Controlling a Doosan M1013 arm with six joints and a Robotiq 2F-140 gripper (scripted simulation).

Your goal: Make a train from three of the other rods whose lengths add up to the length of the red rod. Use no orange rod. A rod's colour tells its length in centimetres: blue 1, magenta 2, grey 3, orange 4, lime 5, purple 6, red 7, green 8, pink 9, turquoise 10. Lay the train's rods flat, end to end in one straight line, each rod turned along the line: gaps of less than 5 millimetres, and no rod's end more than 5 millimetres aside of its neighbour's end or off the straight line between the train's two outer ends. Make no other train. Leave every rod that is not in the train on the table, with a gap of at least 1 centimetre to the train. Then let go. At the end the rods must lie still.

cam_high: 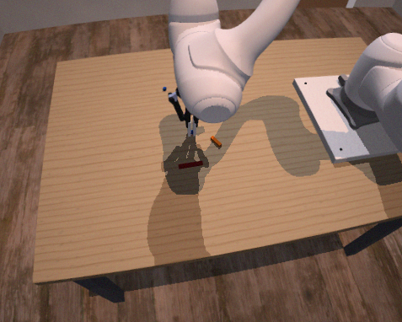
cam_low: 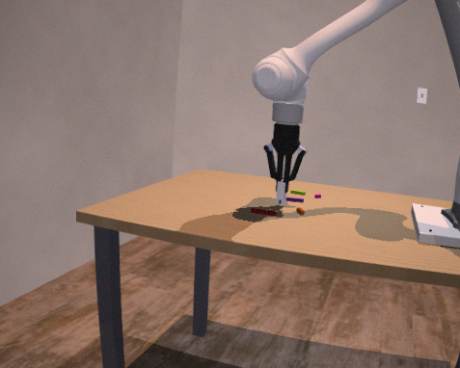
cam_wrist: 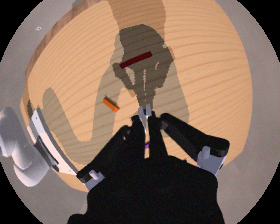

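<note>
The red rod (cam_high: 190, 164) lies flat in the arm's shadow; it also shows in the exterior view (cam_low: 263, 211) and the wrist view (cam_wrist: 136, 60). My gripper (cam_high: 192, 131) (cam_low: 281, 197) points straight down just behind it, a little above the table. Its fingers are nearly together, with a small blue rod (cam_wrist: 145, 116) between the tips. The purple rod (cam_low: 294, 199), the lime rod (cam_low: 298, 193) and the magenta rod (cam_low: 317, 196) lie behind the gripper; the arm hides them in the top view. Another small blue rod (cam_high: 164, 88) lies further back left.
An orange rod (cam_high: 216, 141) lies just right of the gripper, also seen in the exterior view (cam_low: 300, 210). The arm's white base plate (cam_high: 340, 118) sits at the table's right edge.
</note>
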